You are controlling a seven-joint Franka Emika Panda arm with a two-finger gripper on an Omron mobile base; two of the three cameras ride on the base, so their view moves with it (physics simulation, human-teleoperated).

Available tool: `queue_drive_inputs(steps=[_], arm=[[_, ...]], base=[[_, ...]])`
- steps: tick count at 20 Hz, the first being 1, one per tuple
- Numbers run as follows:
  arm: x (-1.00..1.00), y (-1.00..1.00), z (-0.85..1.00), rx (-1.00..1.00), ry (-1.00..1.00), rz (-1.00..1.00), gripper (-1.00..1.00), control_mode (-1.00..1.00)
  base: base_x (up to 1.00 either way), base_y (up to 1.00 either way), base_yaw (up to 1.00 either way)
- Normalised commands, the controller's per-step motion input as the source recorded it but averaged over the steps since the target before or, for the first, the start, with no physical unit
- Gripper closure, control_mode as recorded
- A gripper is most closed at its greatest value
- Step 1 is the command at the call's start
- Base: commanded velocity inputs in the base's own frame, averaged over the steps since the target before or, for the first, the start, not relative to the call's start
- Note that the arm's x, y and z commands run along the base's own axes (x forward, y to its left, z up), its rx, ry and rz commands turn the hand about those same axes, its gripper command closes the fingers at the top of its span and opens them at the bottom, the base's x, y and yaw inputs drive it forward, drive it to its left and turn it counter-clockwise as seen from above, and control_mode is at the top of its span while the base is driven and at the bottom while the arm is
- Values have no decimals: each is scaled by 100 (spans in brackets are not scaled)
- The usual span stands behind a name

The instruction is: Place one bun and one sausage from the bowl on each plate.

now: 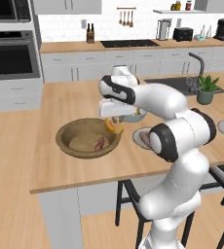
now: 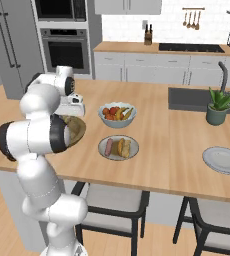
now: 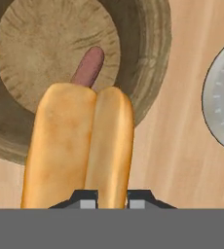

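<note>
My gripper (image 1: 113, 121) hangs over the right rim of the brown wooden bowl (image 1: 65, 138) and is shut on a golden bun (image 1: 115, 126). In the hand view the bun (image 3: 80, 146) rises from between the fingertips of the gripper (image 3: 111, 199) and covers part of the bowl (image 3: 150, 58). One sausage (image 3: 88, 66) lies on the bowl's floor, the same sausage (image 1: 100, 143) as in the left base view. The near plate (image 2: 103, 153) carries a sausage (image 2: 109, 146) and a bun (image 2: 123, 147). The far plate (image 2: 223, 160) is bare.
A pale fruit bowl (image 2: 117, 115) stands just behind the near plate. A potted plant (image 2: 217, 107) and a sink (image 2: 187, 97) lie at the back right. Stools (image 2: 112, 200) stand under the counter's front edge.
</note>
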Motion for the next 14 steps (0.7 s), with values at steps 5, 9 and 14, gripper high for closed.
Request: queue_drive_inputs(steps=[5,9,14], arm=[[-95,-61,14,0,0,13,100,-100],[-59,-30,24,0,0,4,100,-100],[-15,-23,33,0,0,-1,100,-100]], base=[[0,0,0],[0,0,0],[0,0,0]])
